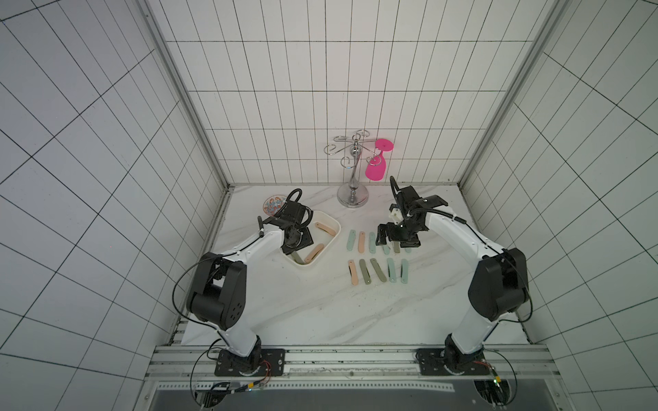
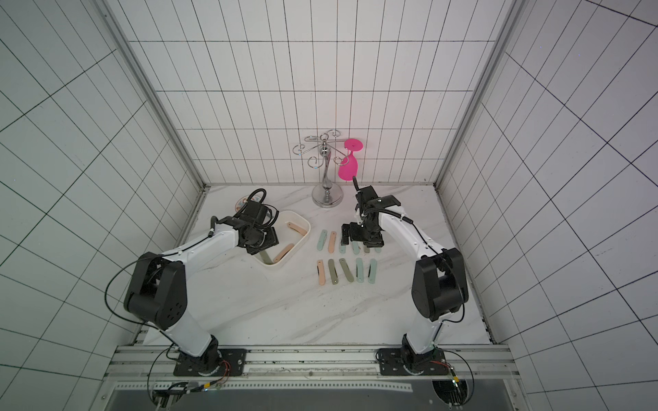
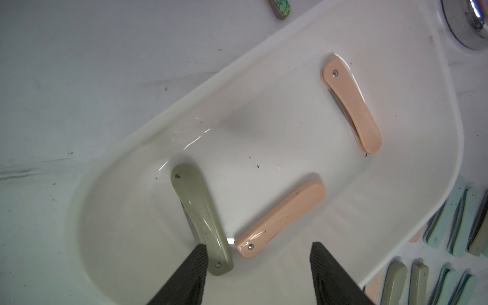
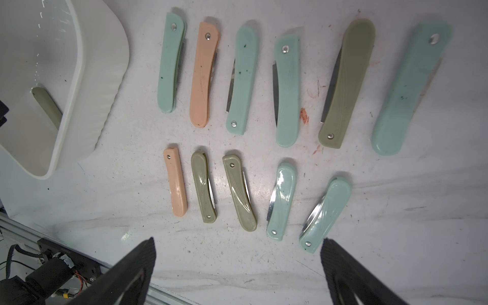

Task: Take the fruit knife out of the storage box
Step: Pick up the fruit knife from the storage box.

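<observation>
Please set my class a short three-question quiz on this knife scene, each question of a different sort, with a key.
1. How many knives lie in the storage box?
2. True or false: the right gripper is shut on a knife.
3. Which knife colour is absent from the box? A peach, B olive-green, C mint-green.

Key
1. Three: two peach knives and one olive-green knife.
2. False: its fingers stand open and empty.
3. C: the mint-green knives lie only on the table.
</observation>
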You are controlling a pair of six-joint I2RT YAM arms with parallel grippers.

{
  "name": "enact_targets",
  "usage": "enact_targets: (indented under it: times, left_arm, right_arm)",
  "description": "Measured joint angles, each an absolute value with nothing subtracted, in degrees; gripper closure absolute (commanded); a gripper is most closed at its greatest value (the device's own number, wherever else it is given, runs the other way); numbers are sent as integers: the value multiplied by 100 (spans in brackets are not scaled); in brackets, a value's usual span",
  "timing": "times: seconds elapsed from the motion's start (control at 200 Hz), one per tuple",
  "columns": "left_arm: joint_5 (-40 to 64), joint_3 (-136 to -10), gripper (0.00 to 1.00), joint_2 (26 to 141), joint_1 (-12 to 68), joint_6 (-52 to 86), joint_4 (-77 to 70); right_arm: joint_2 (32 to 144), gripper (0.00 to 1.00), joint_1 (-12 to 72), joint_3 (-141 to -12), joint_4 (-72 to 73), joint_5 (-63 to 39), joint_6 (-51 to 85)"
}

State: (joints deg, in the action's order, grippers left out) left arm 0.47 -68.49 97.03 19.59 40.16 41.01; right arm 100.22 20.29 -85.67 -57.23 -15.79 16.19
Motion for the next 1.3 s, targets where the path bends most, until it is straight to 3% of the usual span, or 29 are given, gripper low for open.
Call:
enact_targets:
  times: [0.535, 1.299]
  left_arm:
    - [-878, -8368, 37, 10938, 2292, 5028, 5675]
    - [-1096, -8108, 41, 11454, 2357, 5391, 5975]
  right_arm:
    - [10269, 1, 2029, -8589, -5769, -1800, 1361]
    - [10280, 1, 1990, -8589, -5763, -1903, 1273]
